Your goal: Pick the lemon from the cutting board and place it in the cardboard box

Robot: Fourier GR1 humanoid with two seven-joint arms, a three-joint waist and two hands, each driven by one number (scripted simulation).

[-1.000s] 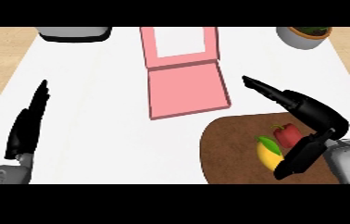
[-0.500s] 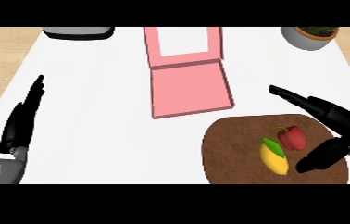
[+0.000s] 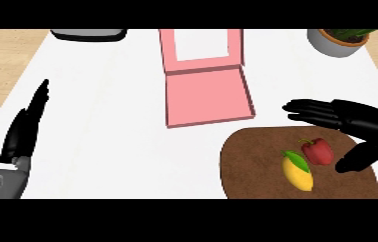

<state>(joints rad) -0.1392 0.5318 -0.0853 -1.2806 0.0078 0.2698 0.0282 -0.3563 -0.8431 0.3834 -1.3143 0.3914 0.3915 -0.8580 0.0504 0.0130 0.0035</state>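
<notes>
Reach step: right hand [image 3: 336, 116], fingers released, hovered beside red pepper on round brown cutting board [image 3: 251, 161].
Next, probably: close around lemon, carry to pink open box [image 3: 207, 93]; left hand [image 3: 26, 128] rested, fingers straight.

Two black hands show over the counter: one left hand [image 3: 26, 128] at the left edge and one right hand [image 3: 341, 117] above the board. There is one brown board [image 3: 255, 168], and on it lie two pieces of produce: one yellow lemon [image 3: 297, 172] with a green leaf, and one red pepper [image 3: 318, 151] just beside it. One pink box [image 3: 207, 88] sits open in the middle of the counter, its single lid folded back. At the far edge stand one potted plant [image 3: 340, 39] and one grey, dark-rimmed item [image 3: 88, 34], only partly in sight.
</notes>
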